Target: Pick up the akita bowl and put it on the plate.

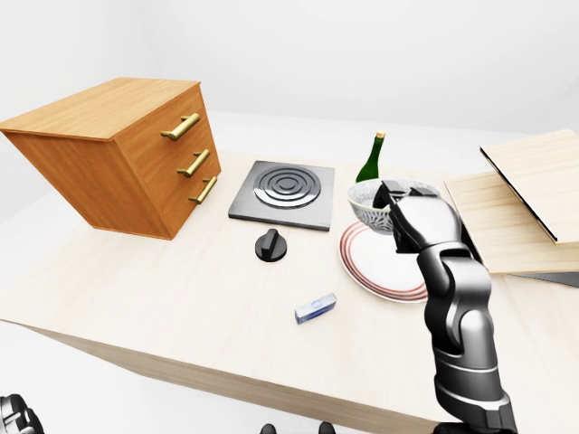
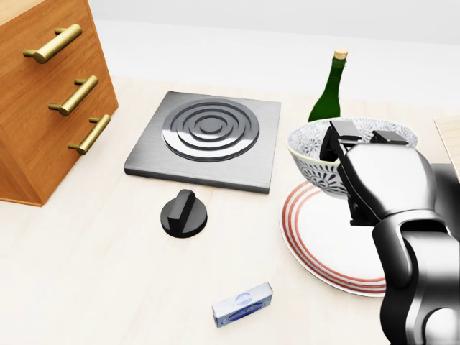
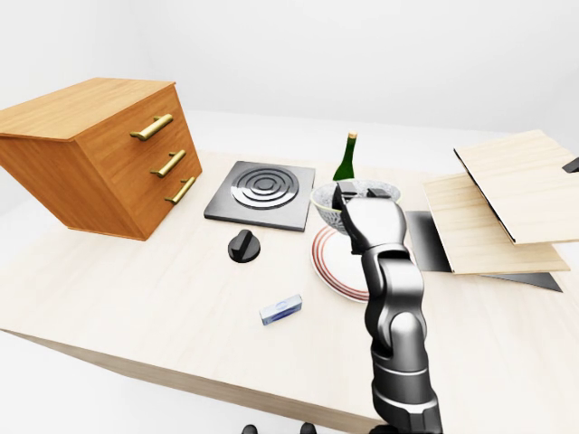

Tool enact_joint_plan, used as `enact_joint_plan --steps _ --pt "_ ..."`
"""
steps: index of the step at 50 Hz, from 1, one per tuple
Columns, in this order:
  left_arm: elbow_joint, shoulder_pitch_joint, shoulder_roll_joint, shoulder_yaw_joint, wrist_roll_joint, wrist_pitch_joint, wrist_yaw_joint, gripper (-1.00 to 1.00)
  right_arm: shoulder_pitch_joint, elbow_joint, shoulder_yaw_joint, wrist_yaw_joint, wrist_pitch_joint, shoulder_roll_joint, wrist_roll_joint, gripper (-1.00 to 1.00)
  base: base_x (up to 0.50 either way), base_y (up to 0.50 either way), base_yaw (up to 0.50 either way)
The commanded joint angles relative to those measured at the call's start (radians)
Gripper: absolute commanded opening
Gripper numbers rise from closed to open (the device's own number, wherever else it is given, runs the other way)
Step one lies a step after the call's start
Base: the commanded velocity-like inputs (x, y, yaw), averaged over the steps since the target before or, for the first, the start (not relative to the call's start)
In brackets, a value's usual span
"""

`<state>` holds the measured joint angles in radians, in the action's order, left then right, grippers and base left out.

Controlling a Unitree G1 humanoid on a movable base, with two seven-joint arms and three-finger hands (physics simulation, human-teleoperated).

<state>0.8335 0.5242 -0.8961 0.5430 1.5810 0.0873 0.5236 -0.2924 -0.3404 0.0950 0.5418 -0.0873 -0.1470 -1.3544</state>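
Note:
The akita bowl [image 2: 313, 162], white with a dark blue pattern, hangs in my right hand [image 2: 353, 146]. Two black fingers hook over its rim into the bowl, and the hand is shut on it. In the head view the bowl sits over the upper edge of the plate [image 2: 323, 248], a white plate with red rings on the light wooden table; whether the two touch I cannot tell. My right forearm covers the plate's right side. A dark bit of my left hand [image 1: 13, 418] shows in the bottom left corner of the left-eye view, its fingers unreadable.
A green bottle [image 2: 327, 90] stands just above the bowl. Left of it lie a grey hotplate [image 2: 208, 140] and a black knob [image 2: 185, 213]. A small blue box [image 2: 242, 304] lies lower down. A wooden drawer cabinet [image 2: 43, 93] stands at the left, and wooden boards [image 1: 525, 199] at the right.

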Motion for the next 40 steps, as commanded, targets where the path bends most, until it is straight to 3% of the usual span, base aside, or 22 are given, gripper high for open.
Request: enact_joint_plan --steps 1,40 --pt "-0.001 -0.002 -0.002 0.001 0.002 0.000 0.000 0.98 -0.004 0.063 0.015 -0.119 0.000 -0.031 0.081 -1.00 0.00 0.00 0.00" --pt "0.009 -0.006 0.000 0.004 0.005 0.000 0.000 0.98 0.041 0.198 -0.002 -0.277 0.000 -0.027 0.150 -1.00 0.00 0.00 0.00"
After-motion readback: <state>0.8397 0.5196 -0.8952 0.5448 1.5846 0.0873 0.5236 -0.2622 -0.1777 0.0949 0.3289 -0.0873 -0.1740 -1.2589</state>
